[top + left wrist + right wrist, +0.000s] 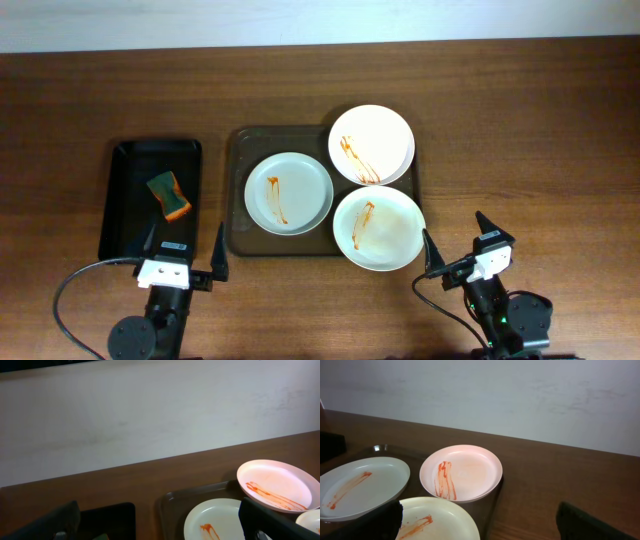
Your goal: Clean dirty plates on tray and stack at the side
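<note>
Three white plates with orange-red sauce streaks lie on the brownish tray [238, 190]: one at the left [288, 193], one at the back right [372, 145], one at the front right [379, 227] overhanging the rim. My left gripper [185, 255] is open and empty at the table's front, just before the black tray. My right gripper [460, 245] is open and empty, to the right of the front plate. The left wrist view shows the left plate [215, 520] and back plate [277, 485]. The right wrist view shows all three plates [355, 487] [461, 472] [437, 520].
A smaller black tray [125, 195] stands left of the brownish tray and holds a green-and-orange sponge [169, 195]. A white wall runs behind the wooden table. Black cables lie near both arm bases at the front edge.
</note>
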